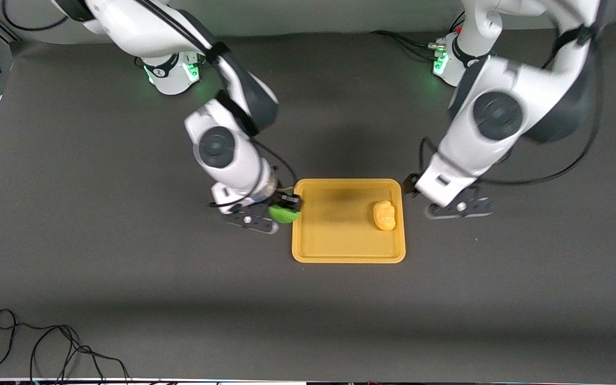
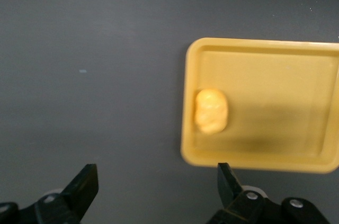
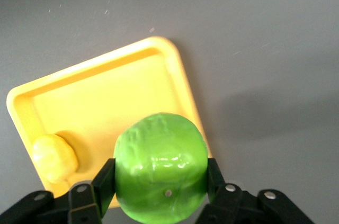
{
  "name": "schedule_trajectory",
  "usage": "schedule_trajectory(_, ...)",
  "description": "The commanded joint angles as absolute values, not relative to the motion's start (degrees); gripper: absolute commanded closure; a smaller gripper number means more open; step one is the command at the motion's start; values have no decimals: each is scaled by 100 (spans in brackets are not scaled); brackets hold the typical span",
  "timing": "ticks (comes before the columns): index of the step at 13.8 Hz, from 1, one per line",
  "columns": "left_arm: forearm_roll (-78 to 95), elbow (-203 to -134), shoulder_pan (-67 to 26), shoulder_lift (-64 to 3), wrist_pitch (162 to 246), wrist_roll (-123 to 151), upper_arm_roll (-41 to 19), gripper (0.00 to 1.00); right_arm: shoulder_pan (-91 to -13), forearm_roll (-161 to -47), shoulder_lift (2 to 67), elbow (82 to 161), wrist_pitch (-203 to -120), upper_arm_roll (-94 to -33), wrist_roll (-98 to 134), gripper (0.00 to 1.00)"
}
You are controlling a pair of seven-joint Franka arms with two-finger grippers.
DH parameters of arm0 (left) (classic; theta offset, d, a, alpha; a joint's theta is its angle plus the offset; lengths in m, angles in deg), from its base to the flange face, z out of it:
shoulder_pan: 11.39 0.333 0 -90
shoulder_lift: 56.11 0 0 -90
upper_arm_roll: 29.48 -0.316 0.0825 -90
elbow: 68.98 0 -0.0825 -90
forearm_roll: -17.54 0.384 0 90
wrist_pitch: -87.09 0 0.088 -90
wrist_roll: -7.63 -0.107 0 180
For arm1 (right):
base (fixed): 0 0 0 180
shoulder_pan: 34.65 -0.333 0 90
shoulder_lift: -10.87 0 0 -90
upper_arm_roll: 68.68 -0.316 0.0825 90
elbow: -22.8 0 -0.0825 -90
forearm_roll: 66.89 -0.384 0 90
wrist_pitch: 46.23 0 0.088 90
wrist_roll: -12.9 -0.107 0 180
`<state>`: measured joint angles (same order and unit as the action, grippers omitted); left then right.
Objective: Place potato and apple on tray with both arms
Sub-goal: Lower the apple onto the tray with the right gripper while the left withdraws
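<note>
Apple (image 3: 160, 168): round, bright green, mottled; clamped between the fingers of the right end effector (image 1: 285, 209), over the tray (image 1: 340, 251) rim at the right arm's end, seemingly clear of it. Potato (image 1: 384, 215): lumpy, yellow-orange; lying in the tray beside the rim at the left arm's end. Left end effector (image 2: 156, 189): fingers spread wide, holding nothing, over bare bench (image 1: 126, 299) just beside that rim.
</note>
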<state>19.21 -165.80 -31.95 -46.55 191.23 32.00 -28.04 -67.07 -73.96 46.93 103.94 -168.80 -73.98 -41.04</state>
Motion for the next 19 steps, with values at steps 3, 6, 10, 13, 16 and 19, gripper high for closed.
schedule_trajectory(3, 1948, -17198, -2153, -5645, 18870, 2068, -2808, 0, -7339, -6858, 6552, 8399, -16927, -7272, -5283, 74)
schedule_trajectory(6, 1930, -17260, -1545, -5787, 18816, 1564, -2808, 0, -7524, -6750, 6922, 8371, -17112, -7281, -5364, 74)
schedule_trajectory(10, 1886, -17278, -1236, -5857, 18825, 1107, -2816, 0, -7560, -6759, 6985, 8371, -17463, -7281, -5399, 69)
schedule_trajectory(13, 1878, -17261, -1244, -5910, 19140, 1106, -2816, 0, -7569, -6750, 6959, 8441, -17472, -7272, -5390, 0)
schedule_trajectory(16, 1886, -17137, -1245, -5988, 19151, 1098, -2816, 0, -7508, -6550, 6503, 8783, -16905, -7263, -5224, 0)
schedule_trajectory(19, 1886, -17155, -1279, -6015, 19046, 1124, -2799, 0, -6975, -6319, 5258, 9440, -15550, -7263, -3875, 0)
